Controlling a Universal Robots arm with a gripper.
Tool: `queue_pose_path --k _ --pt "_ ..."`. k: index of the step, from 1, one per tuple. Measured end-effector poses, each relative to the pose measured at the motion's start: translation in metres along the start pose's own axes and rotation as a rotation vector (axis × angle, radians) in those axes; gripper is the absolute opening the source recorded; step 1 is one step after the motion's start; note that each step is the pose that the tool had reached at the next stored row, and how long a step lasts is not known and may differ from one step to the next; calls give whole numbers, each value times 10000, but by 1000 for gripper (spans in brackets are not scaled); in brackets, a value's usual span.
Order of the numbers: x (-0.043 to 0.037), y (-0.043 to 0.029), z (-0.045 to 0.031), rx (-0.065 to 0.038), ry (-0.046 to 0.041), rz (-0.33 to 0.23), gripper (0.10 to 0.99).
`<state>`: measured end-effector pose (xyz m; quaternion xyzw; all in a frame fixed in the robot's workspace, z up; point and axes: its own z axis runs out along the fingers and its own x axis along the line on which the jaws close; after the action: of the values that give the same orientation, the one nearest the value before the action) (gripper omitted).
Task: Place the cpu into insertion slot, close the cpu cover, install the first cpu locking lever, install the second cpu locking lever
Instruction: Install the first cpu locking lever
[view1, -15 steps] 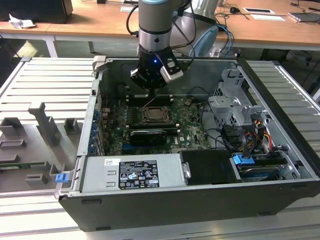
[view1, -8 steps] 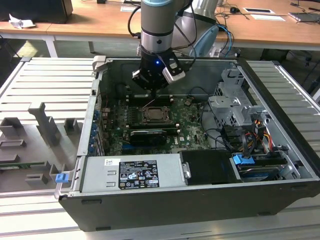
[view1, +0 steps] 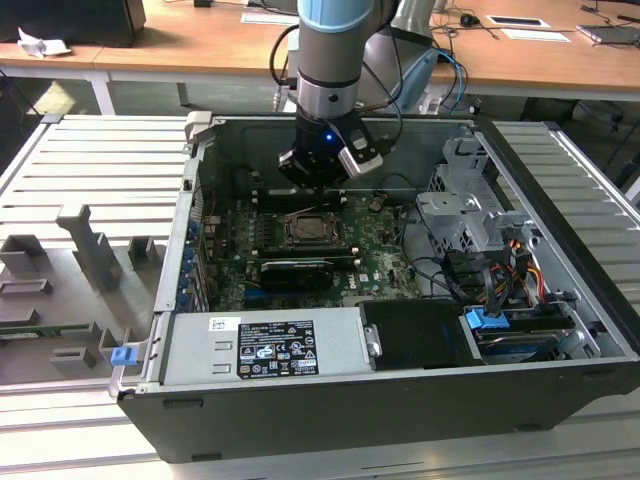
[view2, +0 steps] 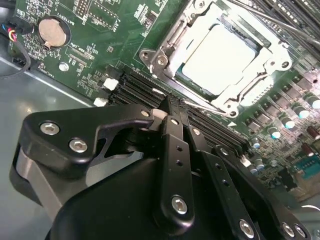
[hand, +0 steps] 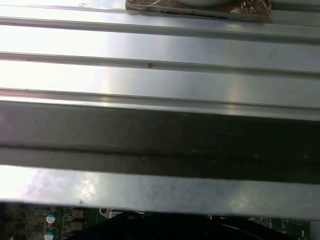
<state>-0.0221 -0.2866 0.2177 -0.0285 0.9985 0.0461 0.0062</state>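
This looks like a robotics lab or workshop: an opened computer case (view1: 400, 300) lies on a ribbed aluminium table (view1: 90, 170) with grey fixtures (view1: 85, 245), under an industrial arm (view1: 335, 50), with wooden desks (view1: 200, 40) carrying papers and cables behind.

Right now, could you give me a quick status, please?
Gripper shut, empty, over memory slots. Cpu seated in socket, cover down. Nothing in the way.

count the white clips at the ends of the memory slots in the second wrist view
3 visible: two near the coin cell side, one above the other, and one at the far end by the capacitors. The gripper may hide more.
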Motion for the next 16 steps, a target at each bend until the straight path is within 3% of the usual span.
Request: queue_pose_path --k 10,16 --pt "-37 -12 113 12 0 1 106" --pt "-42 -15 142 210 12 -4 106"
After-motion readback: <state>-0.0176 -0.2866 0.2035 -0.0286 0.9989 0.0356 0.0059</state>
